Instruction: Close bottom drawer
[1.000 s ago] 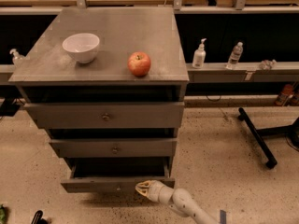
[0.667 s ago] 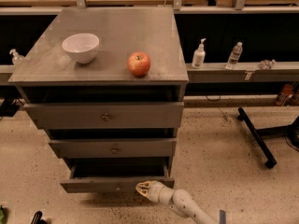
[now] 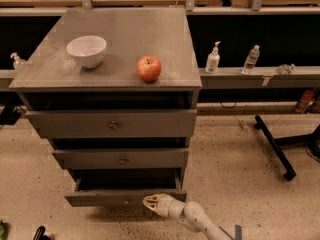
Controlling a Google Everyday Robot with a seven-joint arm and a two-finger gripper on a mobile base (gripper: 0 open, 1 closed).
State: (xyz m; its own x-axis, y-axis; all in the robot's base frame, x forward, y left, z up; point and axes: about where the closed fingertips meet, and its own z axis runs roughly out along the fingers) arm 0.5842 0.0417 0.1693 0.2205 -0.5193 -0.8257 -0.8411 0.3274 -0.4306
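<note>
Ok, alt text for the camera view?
The bottom drawer of a grey three-drawer cabinet stands pulled out, with the gripper at its front panel, right of the knob. A white bowl and a red apple sit on the cabinet top.

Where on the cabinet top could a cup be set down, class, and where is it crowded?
The top is bare behind the bowl and apple, and along its right edge past the apple. The front strip between bowl and apple is tighter. Low down, the tool sits at the bottom drawer front, right of its knob, crowding that spot.
</note>
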